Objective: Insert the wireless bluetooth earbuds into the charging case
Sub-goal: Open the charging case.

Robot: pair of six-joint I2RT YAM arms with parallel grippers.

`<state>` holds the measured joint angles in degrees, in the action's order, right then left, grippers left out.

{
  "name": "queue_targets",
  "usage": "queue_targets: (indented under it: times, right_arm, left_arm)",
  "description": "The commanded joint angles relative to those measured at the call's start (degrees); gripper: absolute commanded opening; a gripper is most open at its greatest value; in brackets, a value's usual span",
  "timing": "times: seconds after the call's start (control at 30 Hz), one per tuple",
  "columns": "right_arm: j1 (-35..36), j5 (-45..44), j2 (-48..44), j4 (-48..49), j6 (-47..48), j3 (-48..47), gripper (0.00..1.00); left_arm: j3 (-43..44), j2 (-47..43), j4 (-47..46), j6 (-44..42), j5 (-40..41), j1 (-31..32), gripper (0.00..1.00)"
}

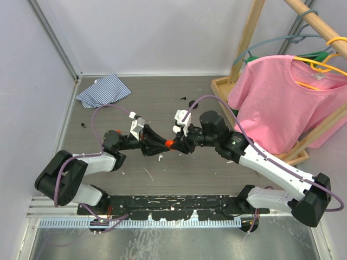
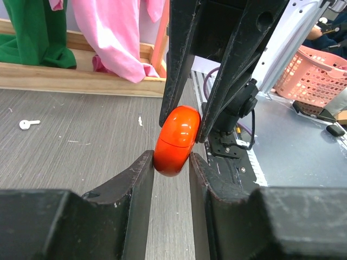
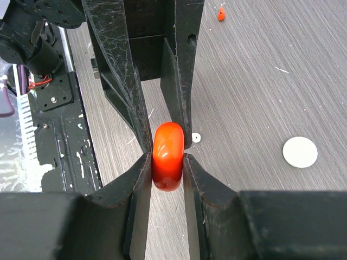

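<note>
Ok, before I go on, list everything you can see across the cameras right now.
charging case: one, red-orange, pinched between both grippers
white earbud: one, white, lying loose on the table
red earbud: one, red, on the table, away from the grippers
round case: one, white, flat on the table
striped cloth: one, blue and white, far left of the table
T-shirt: one, pink, hanging on the wooden rack, far right
garment: one, green, at the rack
basket: one, pink, beyond the table
table: one, grey wood-grain
left gripper: black, shut on the charging case
right gripper: black, shut on the same case
</note>
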<state>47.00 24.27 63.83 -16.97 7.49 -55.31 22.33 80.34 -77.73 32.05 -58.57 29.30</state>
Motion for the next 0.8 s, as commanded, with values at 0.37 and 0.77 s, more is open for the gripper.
queue_targets:
  times: [0.37,0.77]
  right_arm:
    - [0.0,0.6,-1.3,6.8,1.2,0.8,0.07]
    - [0.0,-0.2,-3.6,7.5,1.6,1.6,0.07]
  left_arm:
    - [3.1,-0.1,-4.1,1.9,-2.3,0.6,0.32]
    - [3.6,0.8,-4.1,2.4,-2.7,0.7,0.28]
